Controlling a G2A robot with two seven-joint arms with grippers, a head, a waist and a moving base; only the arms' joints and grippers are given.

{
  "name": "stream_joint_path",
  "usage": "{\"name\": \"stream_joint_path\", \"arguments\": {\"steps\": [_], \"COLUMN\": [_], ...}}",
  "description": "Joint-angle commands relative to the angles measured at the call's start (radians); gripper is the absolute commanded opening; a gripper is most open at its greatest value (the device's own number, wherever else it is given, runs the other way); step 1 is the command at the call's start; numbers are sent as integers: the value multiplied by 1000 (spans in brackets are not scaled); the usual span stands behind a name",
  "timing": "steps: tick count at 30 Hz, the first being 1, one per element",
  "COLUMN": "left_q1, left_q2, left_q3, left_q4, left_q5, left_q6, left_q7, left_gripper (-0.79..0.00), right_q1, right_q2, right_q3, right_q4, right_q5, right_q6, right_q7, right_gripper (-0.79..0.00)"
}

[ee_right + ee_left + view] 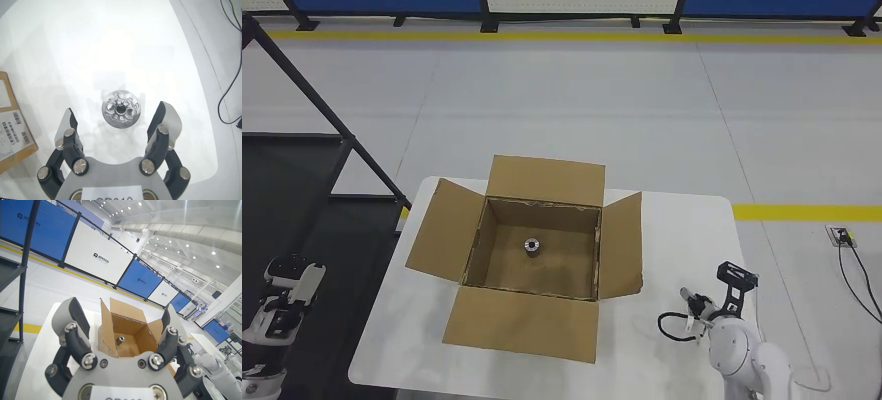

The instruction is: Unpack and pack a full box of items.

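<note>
An open cardboard box stands mid-table with its flaps spread. One small metal cylinder stands on its floor; the left wrist view shows the box and the cylinder from the side. On the white table to the right of the box lies a round metal gear-like part. My right gripper hangs open directly above it, a finger on either side and not touching; the top view places this gripper near the table's front right. My left gripper is open and empty, held off the table's left side.
A box flap with labels lies close to the right gripper. A black metal rack stands left of the table. A cable runs on the floor past the table's right edge.
</note>
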Motion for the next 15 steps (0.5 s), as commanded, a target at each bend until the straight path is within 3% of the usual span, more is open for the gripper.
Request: {"name": "stream_joint_path", "arguments": {"steps": [1,4,8,11,15], "left_q1": [0,0,0,0,0], "left_q2": [0,0,0,0,0], "left_q3": [0,0,0,0,0], "left_q4": [0,0,0,0,0], "left_q5": [0,0,0,0,0], "left_q6": [0,0,0,0,0], "left_q7": [0,0,0,0,0], "left_gripper": [0,0,0,0,0], "right_q1": [-2,5,77,194,425], "right_q2": [-1,-2,-6,-16,-47], "right_q3": [-14,-71,-241,-387,-531], "right_q4": [-83,-228,-359,-342,-148], "right_q5": [-5,-66,-193,-248,-117], "right_q6": [-8,-16,-96,-182,-269], "right_q7": [-25,-70,-88,-65,11], "right_gripper": [0,0,0,0,0]}}
